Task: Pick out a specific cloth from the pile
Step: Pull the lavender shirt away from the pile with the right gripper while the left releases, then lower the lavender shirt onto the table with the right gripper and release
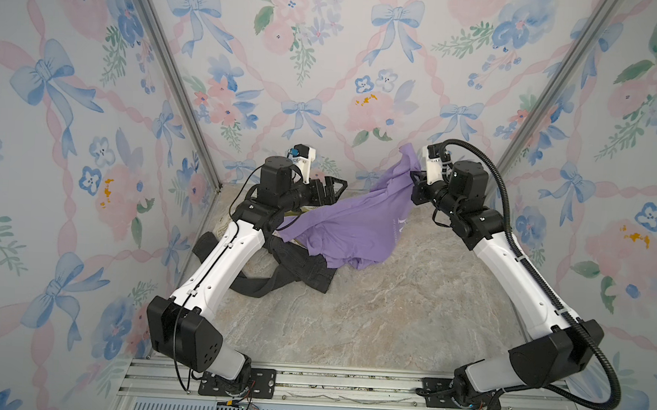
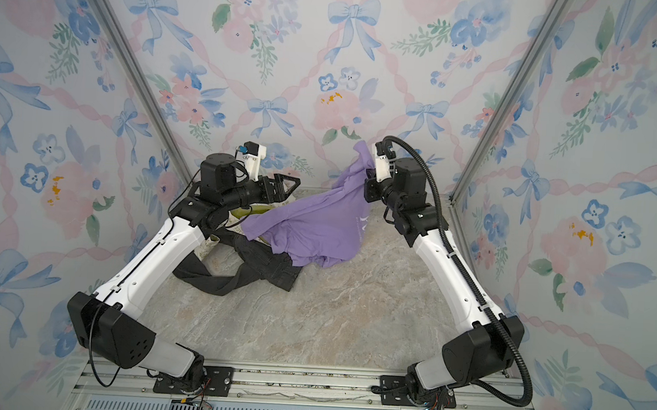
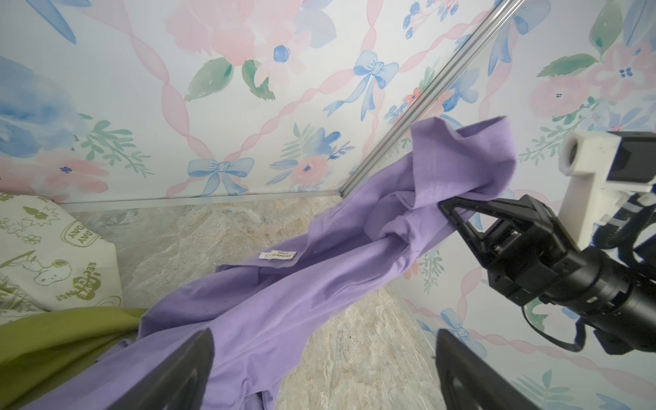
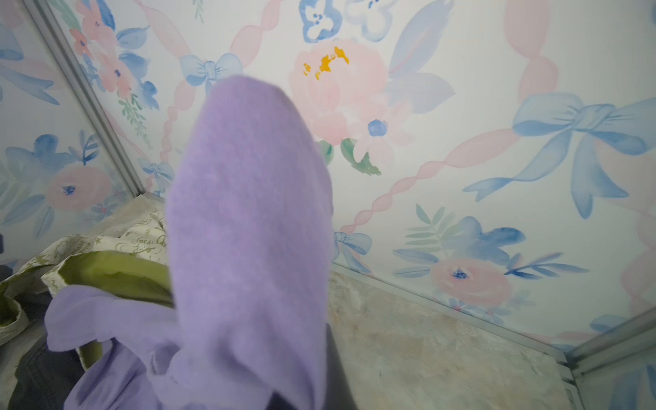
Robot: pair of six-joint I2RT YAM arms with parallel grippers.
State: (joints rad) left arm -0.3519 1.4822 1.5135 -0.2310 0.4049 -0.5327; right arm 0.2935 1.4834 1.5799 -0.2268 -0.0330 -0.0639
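Left wrist view: shirt stretched from the pile up to the right pincer

The right gripper (image 3: 451, 213) is closed on a bunched corner of the cloth (image 3: 284, 301), held high near the back wall. From there the lavender shirt runs down as a long, soft, wrinkled band to the pile (image 1: 289, 258). Its low end lies over the dark denim (image 2: 273, 268), beside the cream printed fabric (image 3: 53, 255). The left gripper (image 3: 324, 376) is wide and empty over that low end, so it is the nearer arm there.

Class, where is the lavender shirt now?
In both top views, centre-rear: the lavender shirt hangs from the right tool, trailing onto the dark denim.
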